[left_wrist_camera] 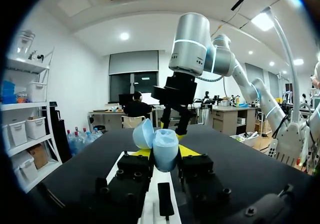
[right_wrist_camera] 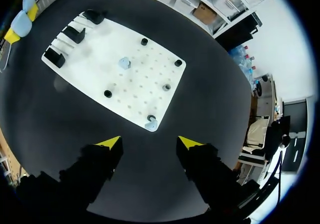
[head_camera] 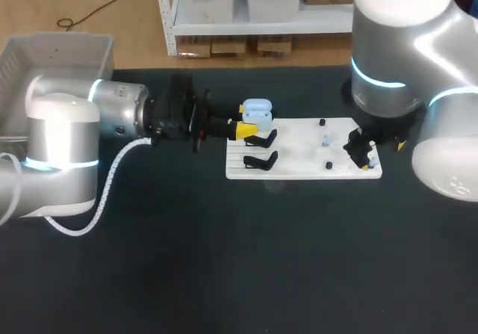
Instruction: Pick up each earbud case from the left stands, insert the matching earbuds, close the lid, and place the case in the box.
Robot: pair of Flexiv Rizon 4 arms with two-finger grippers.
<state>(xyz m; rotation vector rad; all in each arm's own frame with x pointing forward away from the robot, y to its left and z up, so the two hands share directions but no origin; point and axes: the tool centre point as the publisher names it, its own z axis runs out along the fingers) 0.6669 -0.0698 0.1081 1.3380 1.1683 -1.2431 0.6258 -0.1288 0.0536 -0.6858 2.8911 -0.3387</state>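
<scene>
At the left, the left gripper (head_camera: 249,120) clamps a pale blue plastic earbud case (left_wrist_camera: 165,149), lid open, over the left end of the white pegboard tray (right_wrist_camera: 100,68). At the right, the right gripper (right_wrist_camera: 150,144) hangs open, a small pale blue earbud (right_wrist_camera: 151,126) just ahead of its fingers, nearer this arm.

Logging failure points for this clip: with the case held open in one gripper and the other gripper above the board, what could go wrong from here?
1. The left gripper holds the open earbud case only at its yellow tips, so pressing an earbud in might tilt it or make it slip.
2. The open right gripper hangs over a small earbud at the edge of the white board. A slight miss could knock it off.
</scene>
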